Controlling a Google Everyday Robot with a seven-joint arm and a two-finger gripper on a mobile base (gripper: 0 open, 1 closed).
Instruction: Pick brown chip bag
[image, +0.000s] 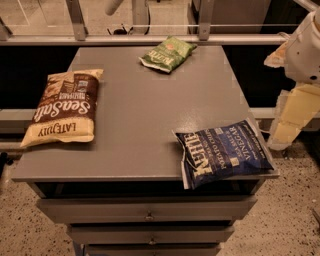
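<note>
The brown chip bag (64, 107) lies flat on the left side of the grey table top (145, 105). It has a dark brown centre, cream-yellow ends and white "Sea Salt" and dark "LATE JULY" lettering. My gripper (292, 117) hangs at the right edge of the view, off the table's right side and far from the brown bag. The white arm (307, 47) rises above it. Nothing shows in the gripper.
A dark blue Kettle vinegar bag (225, 152) lies at the table's front right corner, overhanging the edge. A smaller green bag (167, 53) lies at the back centre. Drawers (147, 210) sit below the table top. A metal rail (150, 37) runs behind the table.
</note>
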